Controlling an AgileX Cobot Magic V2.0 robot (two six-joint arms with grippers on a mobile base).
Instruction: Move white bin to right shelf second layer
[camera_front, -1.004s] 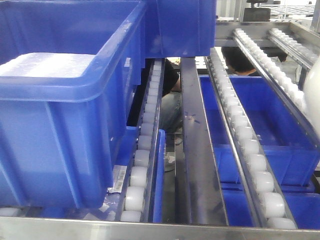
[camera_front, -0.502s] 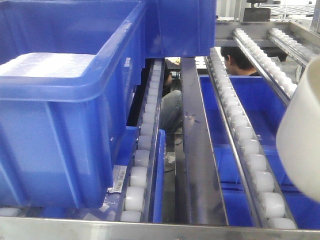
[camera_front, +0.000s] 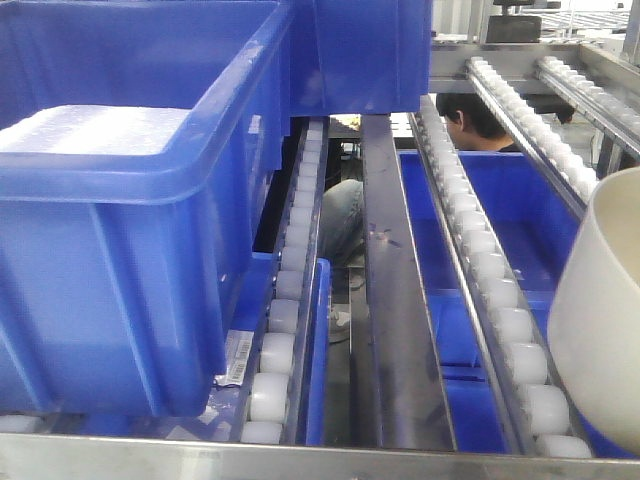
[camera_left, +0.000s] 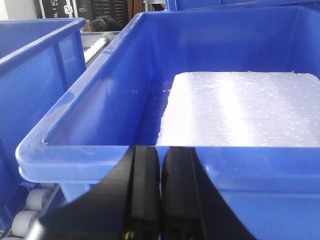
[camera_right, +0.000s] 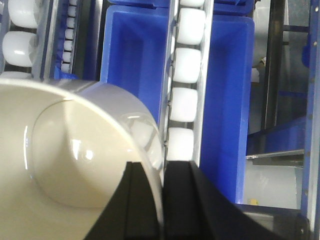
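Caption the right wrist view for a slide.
Right gripper pinching the white bin wall above roller rails.

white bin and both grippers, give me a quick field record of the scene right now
white bin: held tilted at the right edge of the front view, above the roller rails, not set down
right gripper: shut on the white bin's rim, one finger inside the wall, one outside
left gripper: shut, empty, in front of the blue crate
blue crate contents: a white slab on its floor
right shelf second layer: roller rail bare beside the bin
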